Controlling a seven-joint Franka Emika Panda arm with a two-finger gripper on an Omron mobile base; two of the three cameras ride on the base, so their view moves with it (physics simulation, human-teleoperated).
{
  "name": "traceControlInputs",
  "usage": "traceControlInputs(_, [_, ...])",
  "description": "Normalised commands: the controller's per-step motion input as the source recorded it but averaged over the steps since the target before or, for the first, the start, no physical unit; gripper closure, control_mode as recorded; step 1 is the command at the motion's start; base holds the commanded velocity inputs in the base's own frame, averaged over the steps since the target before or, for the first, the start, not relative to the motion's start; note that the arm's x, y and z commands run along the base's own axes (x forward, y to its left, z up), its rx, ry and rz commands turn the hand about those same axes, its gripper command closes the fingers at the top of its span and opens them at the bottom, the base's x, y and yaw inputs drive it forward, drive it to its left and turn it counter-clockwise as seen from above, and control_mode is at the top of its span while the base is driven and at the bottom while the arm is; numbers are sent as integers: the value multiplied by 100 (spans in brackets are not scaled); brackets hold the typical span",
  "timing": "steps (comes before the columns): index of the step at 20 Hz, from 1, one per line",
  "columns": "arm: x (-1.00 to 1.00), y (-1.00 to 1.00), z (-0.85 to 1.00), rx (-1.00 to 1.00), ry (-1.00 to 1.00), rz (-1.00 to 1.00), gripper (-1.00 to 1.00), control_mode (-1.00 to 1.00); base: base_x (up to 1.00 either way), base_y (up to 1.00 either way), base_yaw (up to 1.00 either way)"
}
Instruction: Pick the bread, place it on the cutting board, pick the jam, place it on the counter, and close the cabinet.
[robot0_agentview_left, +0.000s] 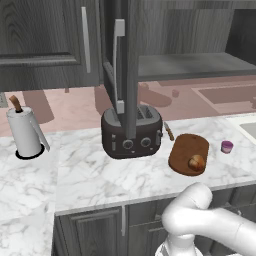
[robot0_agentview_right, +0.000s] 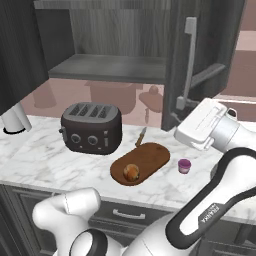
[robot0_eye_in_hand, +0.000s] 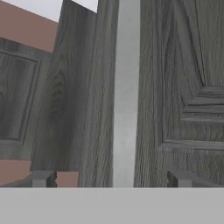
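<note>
One marking found. In the right base view, the dark lower link of the robot arm (robot0_agentview_right: 210, 212) carries a short line of small white lettering, running diagonally toward 1 o'clock along the link. It appears to read "FRANKA", though the characters are small and not fully certain. No other text, label, brand, number or sign is legible on any item in the three views.

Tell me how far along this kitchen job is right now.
Done: the bread sits on the cutting board, and the jam stands on the counter beside it. In hand: the end effector is open, right up against a cabinet door, its silver handle between the fingertips. Left: closing the cabinet, whose doors stand open over the toaster.
</note>
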Motion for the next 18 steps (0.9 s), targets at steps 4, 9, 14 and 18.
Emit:
traceControlInputs(4, [30, 65, 0, 0, 0, 0, -100, -100, 0, 0, 0])
traceControlInputs(9, [32, 63, 0, 0, 0, -5, -100, -100, 0, 0, 0])
traceControlInputs(14, [24, 62, 0, 0, -3, -12, -100, -100, 0, 0, 0])
traceControlInputs(18, [19, 60, 0, 0, -4, -14, -100, -100, 0, 0, 0])
